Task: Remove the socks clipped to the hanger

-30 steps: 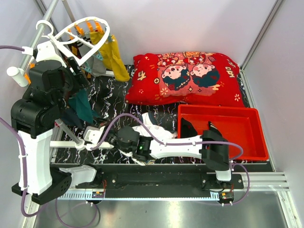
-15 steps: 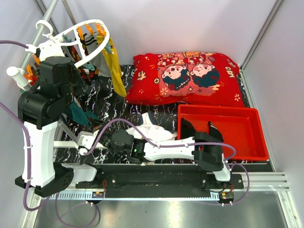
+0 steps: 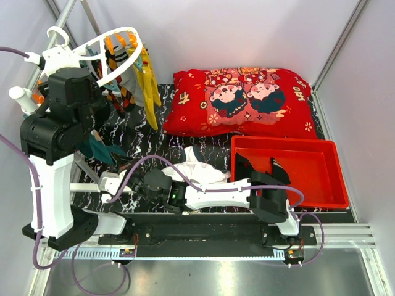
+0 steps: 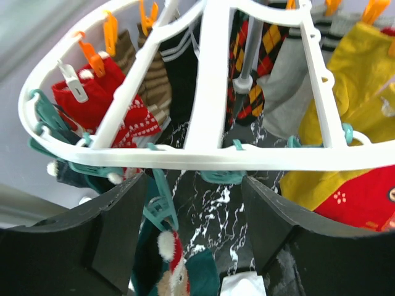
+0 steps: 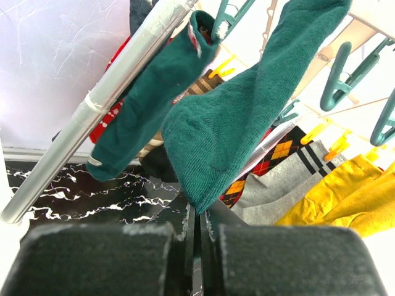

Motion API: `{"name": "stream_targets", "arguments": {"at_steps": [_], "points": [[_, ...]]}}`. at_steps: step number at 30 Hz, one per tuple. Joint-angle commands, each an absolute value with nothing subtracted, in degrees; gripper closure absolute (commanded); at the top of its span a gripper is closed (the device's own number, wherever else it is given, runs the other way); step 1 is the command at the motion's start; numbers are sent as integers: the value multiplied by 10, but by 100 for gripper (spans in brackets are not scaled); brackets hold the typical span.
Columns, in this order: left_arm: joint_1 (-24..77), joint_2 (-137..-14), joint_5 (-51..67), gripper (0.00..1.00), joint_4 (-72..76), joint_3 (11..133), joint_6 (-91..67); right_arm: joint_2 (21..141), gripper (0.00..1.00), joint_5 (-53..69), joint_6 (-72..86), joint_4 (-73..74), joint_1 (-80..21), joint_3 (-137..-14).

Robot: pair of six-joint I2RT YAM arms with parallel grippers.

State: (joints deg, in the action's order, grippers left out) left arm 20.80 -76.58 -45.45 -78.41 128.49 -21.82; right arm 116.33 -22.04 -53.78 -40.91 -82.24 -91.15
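Observation:
The white oval hanger (image 3: 117,43) hangs at the far left, with socks on orange and teal clips. In the left wrist view its rim (image 4: 203,154) runs across just above my open left gripper (image 4: 192,179); a teal clip (image 4: 162,206) hangs between the jaws. Above the rim hang a red sock (image 4: 92,102), a brown-striped one (image 4: 154,80), a black one with white stripes (image 4: 182,68) and mustard-yellow ones (image 4: 364,68). My right gripper (image 5: 200,213) is shut on the toe of a dark teal sock (image 5: 222,117), still clipped at its top. A second teal sock (image 5: 148,92) hangs beside it.
A grey metal rail (image 5: 111,92) slants past the teal socks. A red printed pillow (image 3: 247,102) lies at the back and a red bin (image 3: 287,166) at the right. A white cloth (image 3: 200,169) lies on the black marbled table (image 3: 185,139).
The left arm has shifted a little and turned. The hanger has dipped slightly at its right side, its socks swinging. The right arm has barely moved, under the teal sock.

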Motion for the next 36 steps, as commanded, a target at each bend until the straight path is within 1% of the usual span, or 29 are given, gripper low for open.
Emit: {"name": "stream_targets", "arguments": {"at_steps": [1, 9, 17, 23, 29, 30, 36], "points": [[211, -752, -494, 33, -810, 1300, -206, 1165, 100, -233, -537, -438, -830, -933], [210, -744, -507, 34, -811, 1256, -212, 1156, 100, -234, -533, -443, -831, -926], [205, -752, -484, 37, -783, 1212, -216, 1148, 100, -235, -535, -457, -832, -908], [204, -764, -484, 38, -780, 1200, -221, 1147, 100, -236, -539, -466, -833, -899], [204, -772, -483, 42, -772, 1191, -223, 1145, 100, -232, -541, -474, -836, -890], [204, -771, -482, 45, -771, 1189, -222, 1145, 100, -232, -541, -475, -836, -889], [204, -767, -479, 52, -764, 1186, -221, 1145, 100, -232, -542, -482, -837, -885]]}}
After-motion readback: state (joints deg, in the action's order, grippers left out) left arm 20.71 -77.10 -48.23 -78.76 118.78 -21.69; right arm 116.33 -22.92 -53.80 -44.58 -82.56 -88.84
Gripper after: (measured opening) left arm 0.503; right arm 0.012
